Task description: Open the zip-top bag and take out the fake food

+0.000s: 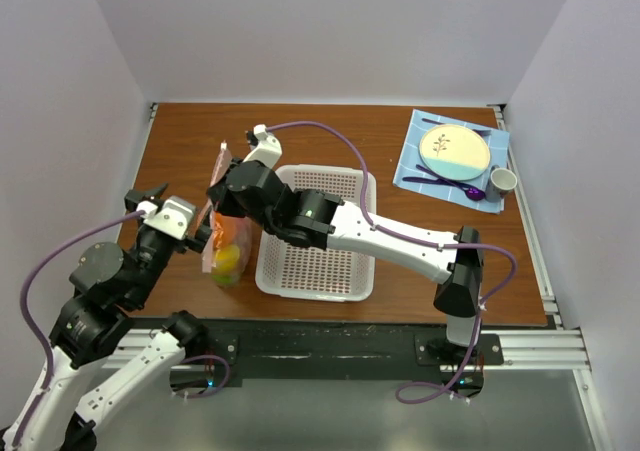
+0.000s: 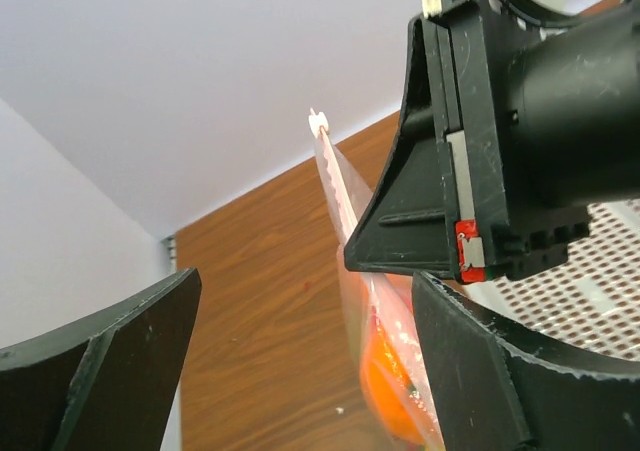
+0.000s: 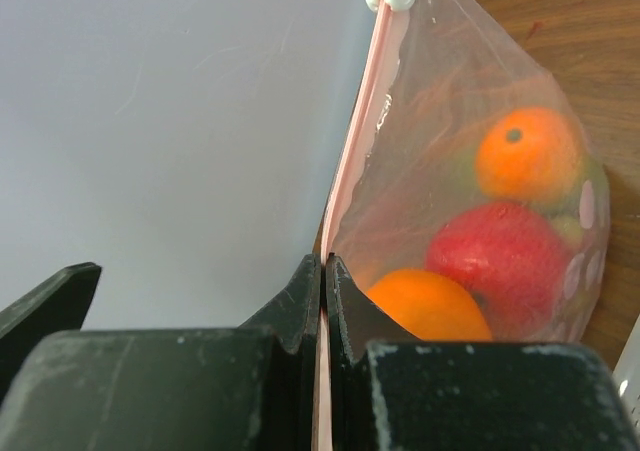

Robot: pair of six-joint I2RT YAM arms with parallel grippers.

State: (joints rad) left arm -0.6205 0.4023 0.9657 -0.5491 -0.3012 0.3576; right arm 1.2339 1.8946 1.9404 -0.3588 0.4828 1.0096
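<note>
stretching near to far, zip-top bag (image 1: 225, 236)

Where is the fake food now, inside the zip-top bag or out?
Inside: the fake food, oranges and a red apple, shows through the clear zip-top bag, which the right gripper pinches at its pink strip.

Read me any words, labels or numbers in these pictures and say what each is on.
No text is readable in any view.
Red tag on the right hand: marks too small to read.
Plate: a plant drawing, no words.
Zip-top bag: no lettering shows.
</note>
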